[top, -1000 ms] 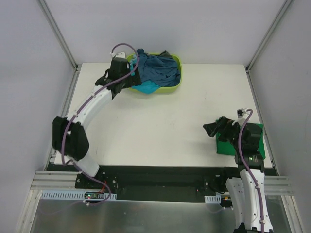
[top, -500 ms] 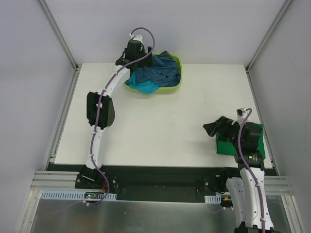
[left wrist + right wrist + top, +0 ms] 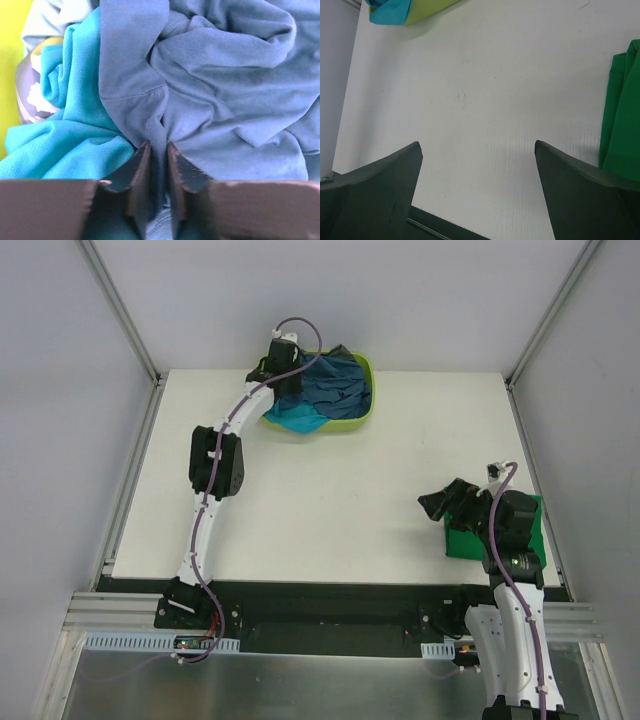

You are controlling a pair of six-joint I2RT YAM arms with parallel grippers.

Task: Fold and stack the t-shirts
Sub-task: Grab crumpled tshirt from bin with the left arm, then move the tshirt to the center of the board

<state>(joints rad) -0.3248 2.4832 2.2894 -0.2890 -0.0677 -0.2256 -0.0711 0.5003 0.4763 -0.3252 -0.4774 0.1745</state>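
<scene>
In the basket (image 3: 369, 380), the left claw (image 3: 159, 167) pinches the blue shirt (image 3: 225, 90); the right claw (image 3: 477, 145) hangs wide open beside the green shirt (image 3: 620, 115)

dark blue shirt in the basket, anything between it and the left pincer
Nothing visible. The left pincer is closed on a fold of the dark blue shirt; the teal shirt lies beside that fold, not in between.
</scene>
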